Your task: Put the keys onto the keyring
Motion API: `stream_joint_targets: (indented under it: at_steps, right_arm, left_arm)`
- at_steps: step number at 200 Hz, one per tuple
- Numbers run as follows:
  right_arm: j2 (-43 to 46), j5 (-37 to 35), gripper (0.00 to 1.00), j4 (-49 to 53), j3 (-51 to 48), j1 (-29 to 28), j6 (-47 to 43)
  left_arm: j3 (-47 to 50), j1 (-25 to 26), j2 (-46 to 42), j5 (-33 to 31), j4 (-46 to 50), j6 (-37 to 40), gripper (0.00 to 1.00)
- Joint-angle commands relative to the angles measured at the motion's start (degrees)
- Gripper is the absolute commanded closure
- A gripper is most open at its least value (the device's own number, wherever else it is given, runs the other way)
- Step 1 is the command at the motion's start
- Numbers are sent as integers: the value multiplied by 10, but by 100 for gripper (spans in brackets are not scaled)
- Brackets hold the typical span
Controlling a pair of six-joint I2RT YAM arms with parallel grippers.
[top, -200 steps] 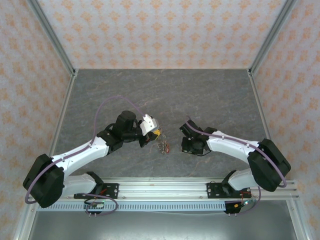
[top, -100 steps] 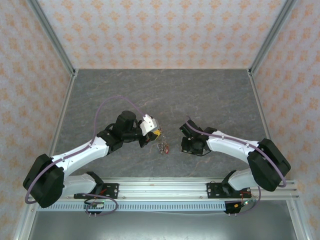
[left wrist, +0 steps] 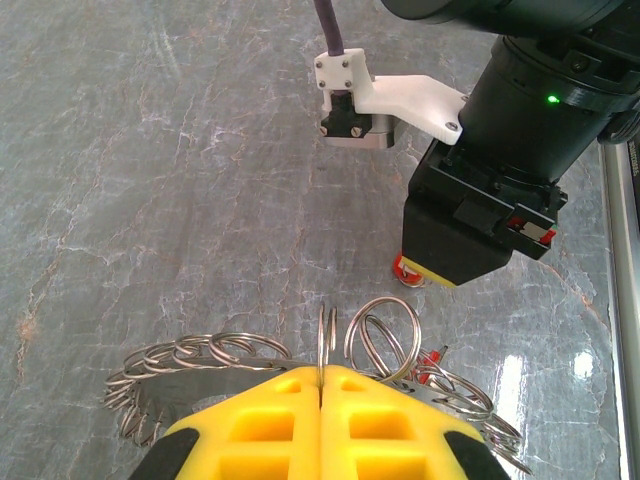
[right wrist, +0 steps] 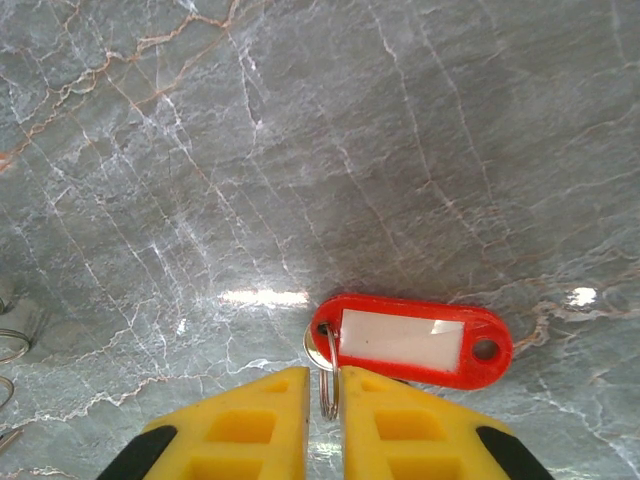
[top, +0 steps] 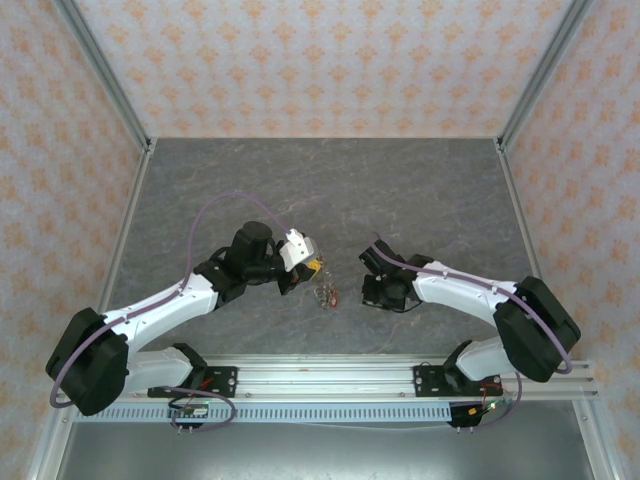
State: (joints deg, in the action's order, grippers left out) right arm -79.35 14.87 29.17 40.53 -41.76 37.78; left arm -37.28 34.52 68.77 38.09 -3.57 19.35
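Where the grey, marble-veined surface (right wrist: pixel 300 120) lies between the two arms, the following are entered.

Item: keyring (left wrist: pixel 200 352), large, grey metal, its rim fringed with many small wire loops. It hangs in the air near the middle front, from the left arm's tip and well short of the right arm's. In the left wrist view its loops fan out on both sides of the yellow fingertips, and some small red pieces show among those on the right.

Item: left end effector (left wrist: pixel 321 378), yellow padded fingers, pressed together with no gap. One thin loop of the keyring stands upright, nipped between them.

Item: red tag (right wrist: pixel 410 340), oval, plastic, with a white label window, a hole at the far end and a small steel split loop at the near end. It lies flat on the surface, apart from the keyring.

Item: right end effector (right wrist: pixel 325 390), yellow fingers drawn to a narrow slot, the split loop of the red tag caught in that slot. No key blade can be made out on it.
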Motion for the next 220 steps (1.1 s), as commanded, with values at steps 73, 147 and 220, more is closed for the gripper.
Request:
stream_joint_targets:
  at_steps: [73, 147, 220]
  right_arm:
    - [10, 1, 96, 22, 15, -6, -42]
    - [300, 19, 100, -142, -84, -10, -306]
    - [379, 102, 100, -213, -113, -10, -546]
  left_arm:
    - [-13, 4, -11, 4, -17, -5, 100]
    - [-17, 8, -10, 34, -2, 5, 100]
    - [-27, 52, 2, 25, 19, 31, 100]
